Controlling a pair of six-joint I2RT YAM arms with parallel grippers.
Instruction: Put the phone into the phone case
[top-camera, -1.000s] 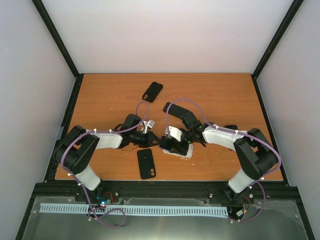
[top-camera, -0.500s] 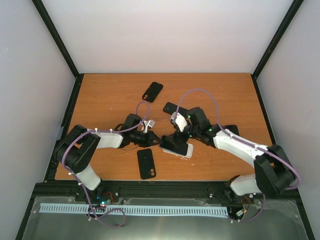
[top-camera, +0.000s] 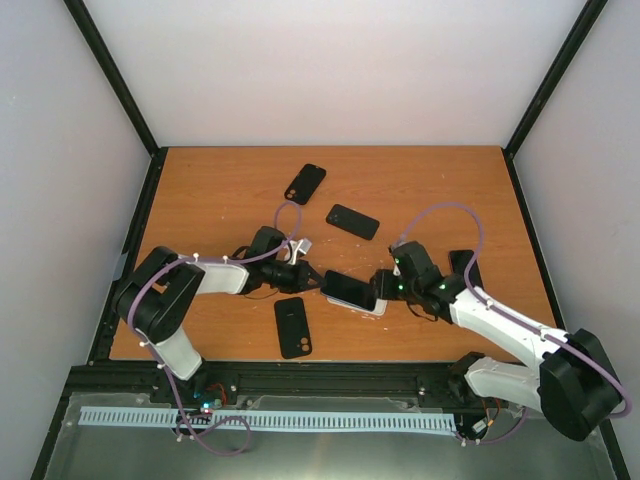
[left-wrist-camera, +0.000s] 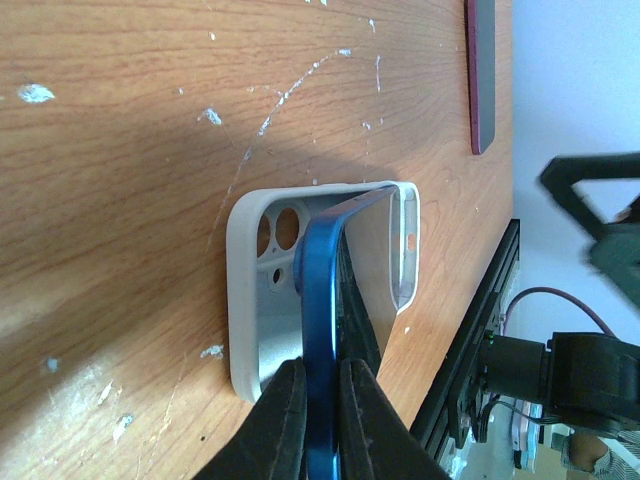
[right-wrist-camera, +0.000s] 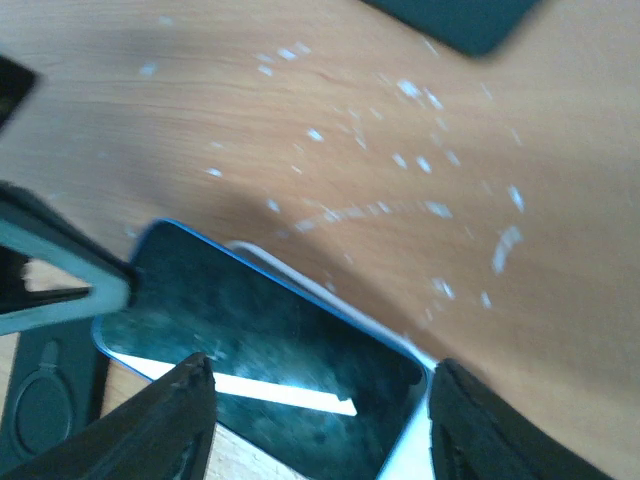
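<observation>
A blue-edged phone (top-camera: 349, 289) with a dark screen lies tilted over a white phone case (top-camera: 366, 306) near the table's middle. My left gripper (top-camera: 314, 280) is shut on the phone's left end; in the left wrist view the phone (left-wrist-camera: 325, 330) stands on edge inside the white case (left-wrist-camera: 245, 300), pinched between the black fingers (left-wrist-camera: 278, 425). My right gripper (top-camera: 384, 284) is open just right of the phone. In the right wrist view the phone (right-wrist-camera: 270, 350) lies between the spread fingers (right-wrist-camera: 165, 420), with the case's rim (right-wrist-camera: 420, 455) showing under it.
Three black cases lie on the table: one at the back (top-camera: 305, 183), one behind the phone (top-camera: 352, 221), one at the front (top-camera: 292, 326). A dark object (top-camera: 463, 266) lies right of the right arm. A dark red phone edge (left-wrist-camera: 481, 70) shows in the left wrist view.
My right arm has swung from over the phone to its right side and risen, uncovering the black case behind. The left gripper has kept hold of the phone.
</observation>
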